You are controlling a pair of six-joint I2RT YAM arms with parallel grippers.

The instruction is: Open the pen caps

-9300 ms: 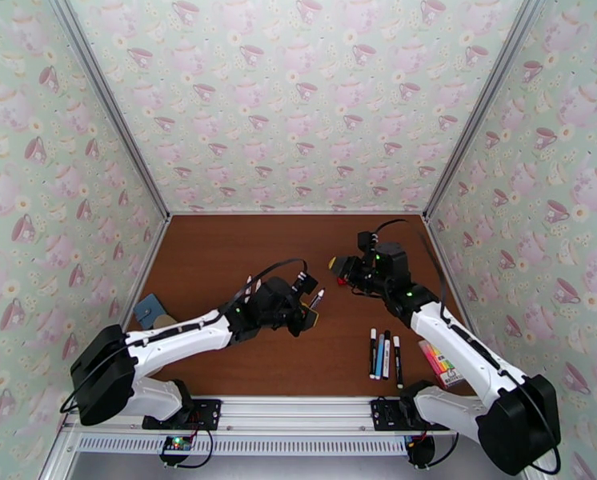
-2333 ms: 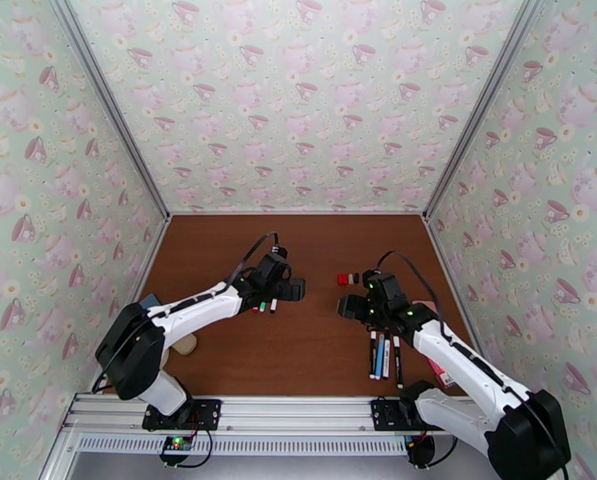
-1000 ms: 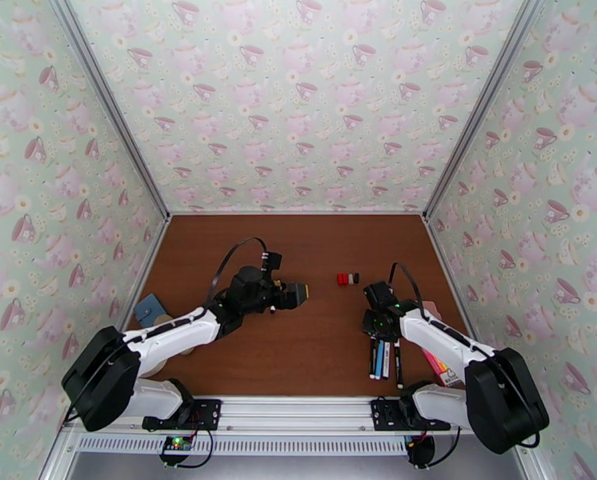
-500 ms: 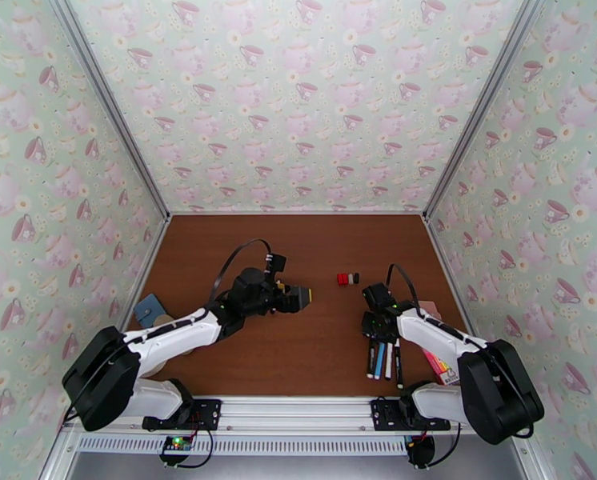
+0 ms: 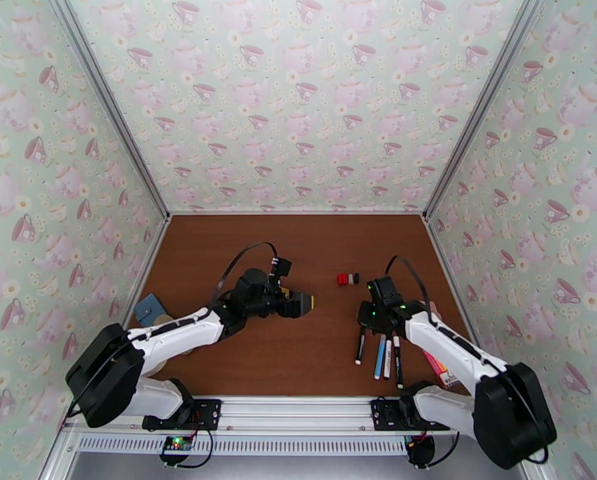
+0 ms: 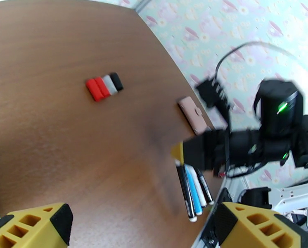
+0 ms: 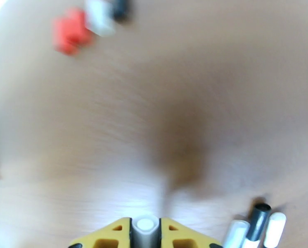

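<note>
counter [image 5: 218, 258]: brown wood, walled by teacup-patterned panels.
left fingers [image 6: 38, 226]: spread wide and empty, hanging over the counter's middle, a little left of centre.
right fingers [image 7: 178, 236]: closed on the held pen [image 5: 360, 347], towards the right edge.
highlighter pack [image 5: 440, 366]: flat by the near right corner.
held pen: black barrel, slanting towards the near edge (its round end shows between the yellow tips).
loose pens [image 5: 388, 358]: three side by side, just right of the held pen, by the near edge.
pen caps [image 5: 347, 278]: four in a touching row, two red, one white, one black, right of centre, apart from every pen.
</note>
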